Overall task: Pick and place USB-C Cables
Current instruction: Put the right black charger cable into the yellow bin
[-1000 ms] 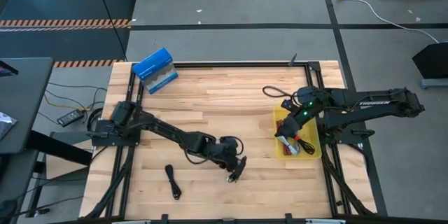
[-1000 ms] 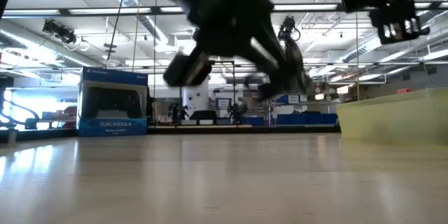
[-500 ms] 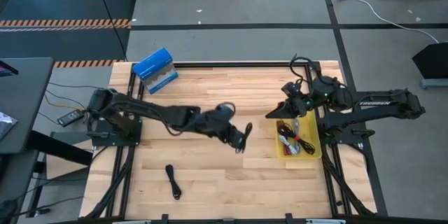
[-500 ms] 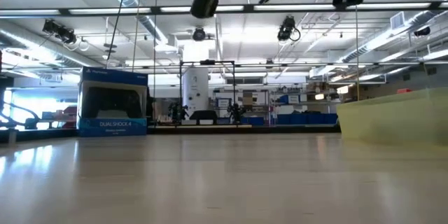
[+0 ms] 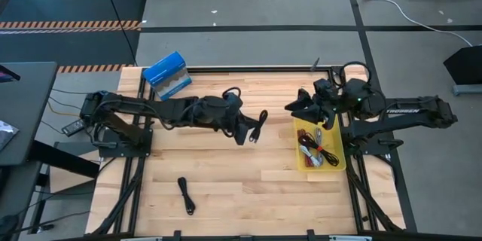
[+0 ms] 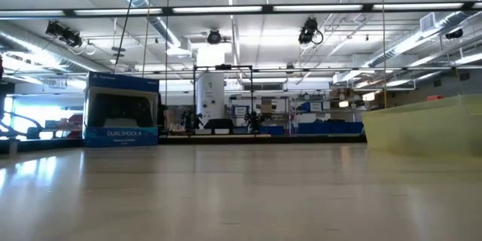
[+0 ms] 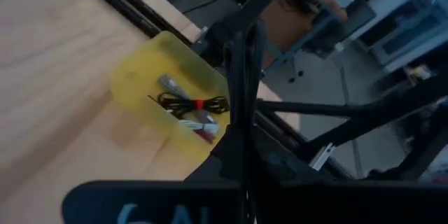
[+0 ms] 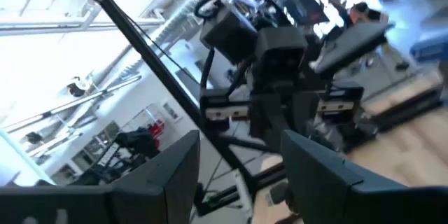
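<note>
My left gripper [image 5: 247,129] is raised over the middle of the table, left of the yellow bin [image 5: 337,158], and is shut on a black USB-C cable [image 5: 259,124]. In the left wrist view that cable [image 7: 238,63] stands up between the fingers, with the bin [image 7: 140,70] beyond it. The bin holds several bundled cables [image 5: 315,151], black, silver-grey and one with red. Another black cable [image 5: 185,196] lies flat on the table near its near edge. My right gripper [image 5: 296,108] is open and hovers at the bin's far end, touching nothing; its fingers [image 8: 175,175] point left, toward my left gripper. My left gripper pinches the black cable [image 7: 236,112] between its two fingers, and which part of the cable that is does not show. The cable is lifted clear of the table. A stretch of it sticks out past the fingertips toward the bin [image 5: 261,119].
A blue rectangular box [image 5: 167,75] stands at the table's far left corner and shows in the low view [image 6: 120,109]. The yellow bin's wall [image 6: 422,124] is on that view's right. Bare wood lies between the bin and the loose black cable. A black frame rims the table.
My left gripper has risen from low over the table's near middle and swung toward the far edge, carrying the black cable clear of the wood. My right gripper has moved off the bin's middle toward its far end and tipped upward.
</note>
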### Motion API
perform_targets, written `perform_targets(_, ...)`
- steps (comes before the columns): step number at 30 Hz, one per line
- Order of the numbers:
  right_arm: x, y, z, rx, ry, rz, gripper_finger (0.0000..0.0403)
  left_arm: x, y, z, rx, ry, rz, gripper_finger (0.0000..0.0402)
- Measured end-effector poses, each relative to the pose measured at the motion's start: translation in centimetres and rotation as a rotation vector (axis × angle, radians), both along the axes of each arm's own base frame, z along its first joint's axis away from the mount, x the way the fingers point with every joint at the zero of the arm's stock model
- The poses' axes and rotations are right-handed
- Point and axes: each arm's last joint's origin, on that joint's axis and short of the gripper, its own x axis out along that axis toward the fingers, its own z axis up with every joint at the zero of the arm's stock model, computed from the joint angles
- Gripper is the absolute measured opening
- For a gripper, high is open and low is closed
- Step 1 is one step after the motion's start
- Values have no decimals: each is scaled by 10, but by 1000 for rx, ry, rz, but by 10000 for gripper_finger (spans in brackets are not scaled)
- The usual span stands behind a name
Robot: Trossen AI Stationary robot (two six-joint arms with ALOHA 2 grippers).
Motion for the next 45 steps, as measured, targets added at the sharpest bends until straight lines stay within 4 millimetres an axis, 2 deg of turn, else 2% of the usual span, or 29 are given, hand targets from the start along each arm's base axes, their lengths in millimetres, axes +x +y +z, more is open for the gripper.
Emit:
perform_targets(9,17,-1,-9,-19,25,-16,195,3,1,13,165,-118,-41,8)
perform_targets(15,34,2,-11,-36,-32,2,192,3,7,12,173,-102,-23,8)
perform_targets(23,48,6,-21,-50,-7,19,192,3,11,12,174,-101,-14,10)
perform_targets(32,47,3,-20,-51,-22,-15,192,3,10,11,158,-98,-13,10)
perform_targets(38,41,3,-14,-72,-50,-19,192,1,9,5,159,-29,-23,10)
perform_targets(45,39,3,-22,-87,55,-15,192,-4,6,12,158,-62,-27,10)
